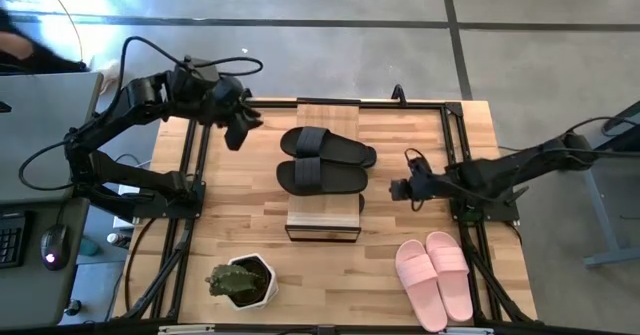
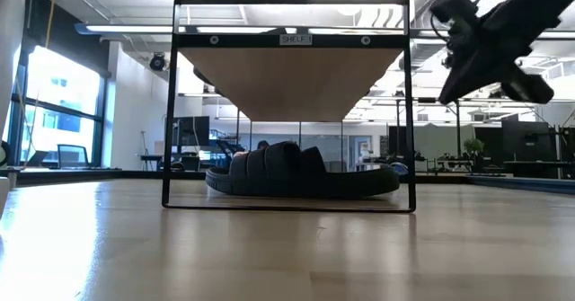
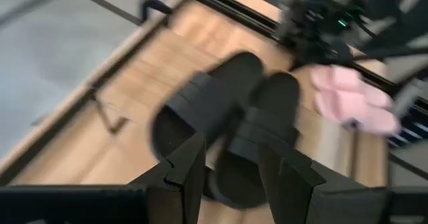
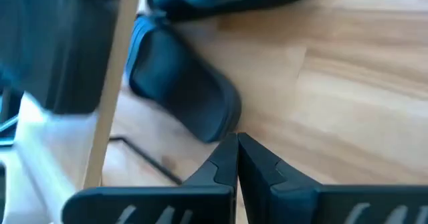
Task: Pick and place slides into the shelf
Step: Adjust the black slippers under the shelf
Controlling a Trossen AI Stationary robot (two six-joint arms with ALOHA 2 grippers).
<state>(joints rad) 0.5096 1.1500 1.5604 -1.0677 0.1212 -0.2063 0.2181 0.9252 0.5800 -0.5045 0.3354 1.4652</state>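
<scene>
The shelf (image 1: 322, 220) stands mid-table, and its light plank top carries two black slides (image 1: 326, 146) (image 1: 320, 178) side by side. Another black slide (image 2: 301, 180) lies under the plank, and the right wrist view shows its end (image 4: 184, 100) below the plank's edge. A pale pink pair (image 1: 433, 278) lies on the table toward the near right corner. My left gripper (image 1: 240, 125) (image 3: 231, 150) is open, raised left of the shelf's far end and looking down on the two black slides (image 3: 227, 124). My right gripper (image 1: 400, 190) (image 4: 236, 138) is shut just right of the shelf.
A potted green plant (image 1: 240, 280) in a white pot stands near the table's near edge, left of the shelf. Black rails (image 1: 190, 175) run along the table's left and right sides. Bare wood lies between the shelf and the pink pair.
</scene>
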